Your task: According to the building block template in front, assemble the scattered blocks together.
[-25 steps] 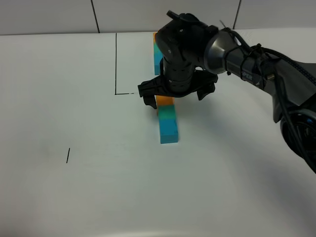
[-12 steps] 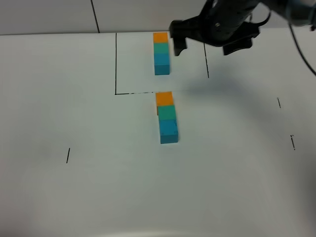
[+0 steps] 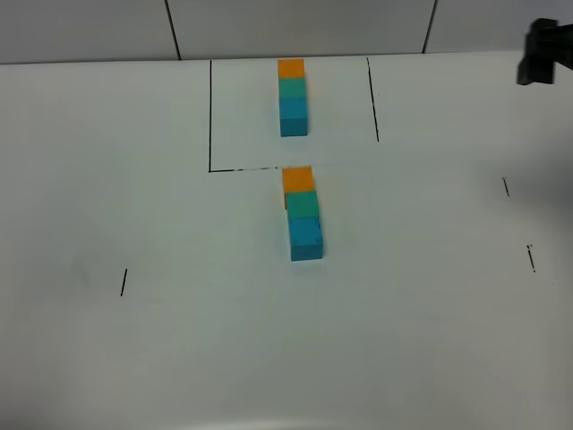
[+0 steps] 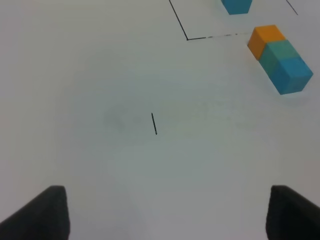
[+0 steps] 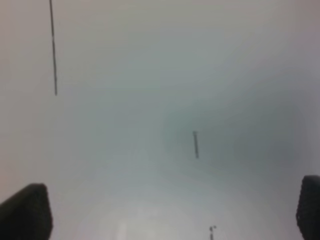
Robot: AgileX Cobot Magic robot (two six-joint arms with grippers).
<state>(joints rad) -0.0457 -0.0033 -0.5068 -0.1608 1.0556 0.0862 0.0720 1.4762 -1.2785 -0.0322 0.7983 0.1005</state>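
Observation:
The building block template (image 3: pixel 292 97) is a row of orange, teal-green and blue cubes inside a black outline at the back of the table. Just in front of that outline lie the scattered blocks, joined in a line: orange (image 3: pixel 298 178), teal-green (image 3: pixel 303 204), blue (image 3: pixel 305 237). The left wrist view also shows this row (image 4: pixel 281 57). My left gripper (image 4: pixel 172 215) is open over bare table, well apart from the row. My right gripper (image 5: pixel 167 215) is open and empty too. Only a dark part of the right gripper (image 3: pixel 542 52) shows at the far right edge.
The white table (image 3: pixel 179 340) carries short black marks: one at the left (image 3: pixel 124 281), two at the right (image 3: pixel 506 186), (image 3: pixel 532 258). A tiled wall (image 3: pixel 269 27) runs along the back edge.
My right gripper, which hovered open over the joined row a second ago, has lifted and swung away to the far right edge. The three blocks stay where they were.

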